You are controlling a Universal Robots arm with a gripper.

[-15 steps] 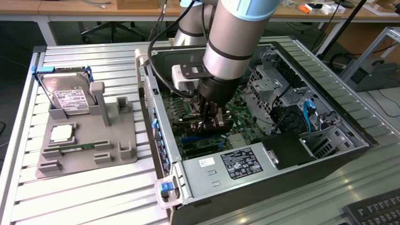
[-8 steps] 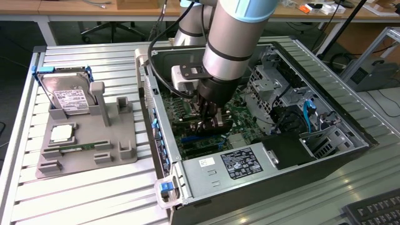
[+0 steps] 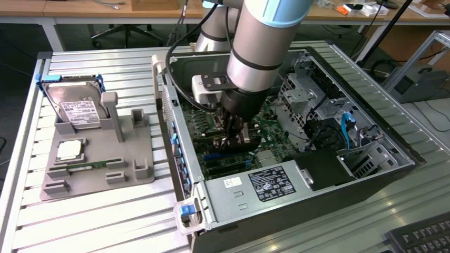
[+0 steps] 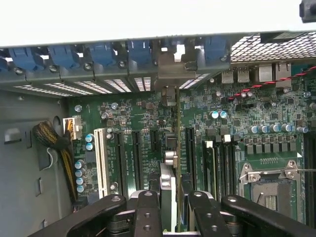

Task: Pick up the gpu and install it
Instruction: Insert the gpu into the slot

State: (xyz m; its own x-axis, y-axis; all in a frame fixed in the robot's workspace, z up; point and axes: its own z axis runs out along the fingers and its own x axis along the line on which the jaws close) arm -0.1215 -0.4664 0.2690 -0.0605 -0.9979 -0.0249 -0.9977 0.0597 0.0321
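Observation:
The gpu (image 4: pixel 170 123) shows edge-on in the wrist view as a thin dark card with a silvery bracket end toward the case's rear slot openings (image 4: pixel 143 81). It stands upright over the black expansion slots of the green motherboard (image 4: pixel 232 128). My gripper (image 4: pixel 170 202) is shut on the card, one black finger on each face. In the exterior view my gripper (image 3: pixel 235 138) reaches down inside the open computer case (image 3: pixel 393 153), low over the motherboard, with the gpu (image 3: pixel 225 149) dark beneath it. Whether the card's edge sits in a slot is hidden.
A grey holder (image 3: pixel 98 163) on the exterior view's left carries a hard drive (image 3: pixel 79 110), a processor (image 3: pixel 69 150) and a memory stick (image 3: pixel 81 167). The power supply (image 3: pixel 271 184), drive cages (image 3: pixel 309 100), a white slot (image 4: pixel 101 158), a cable bundle (image 4: pixel 54 143) and the processor socket (image 4: pixel 269 185) crowd the case.

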